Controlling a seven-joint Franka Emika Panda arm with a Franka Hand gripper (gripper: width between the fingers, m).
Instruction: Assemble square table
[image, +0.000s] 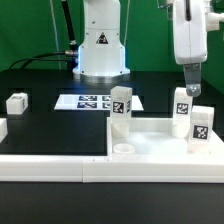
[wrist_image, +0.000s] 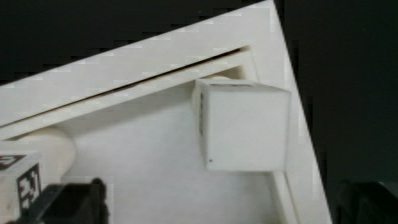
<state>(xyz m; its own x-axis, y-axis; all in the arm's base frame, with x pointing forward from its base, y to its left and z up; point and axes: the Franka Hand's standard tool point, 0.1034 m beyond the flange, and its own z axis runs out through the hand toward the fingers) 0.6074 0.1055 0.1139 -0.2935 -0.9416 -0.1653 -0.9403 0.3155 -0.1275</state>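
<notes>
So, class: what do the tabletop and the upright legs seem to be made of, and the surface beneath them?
Tabletop: probably white plastic, matte, with a uniform molded raised rim.
Legs: seemingly the same smooth white plastic, carrying printed black-and-white tags.
Table surface: black and matte, with no glare; the material is unclear.

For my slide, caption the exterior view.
Panda gripper hovers over a leg standing on the square tabletop, beside two other upright legs.
</notes>
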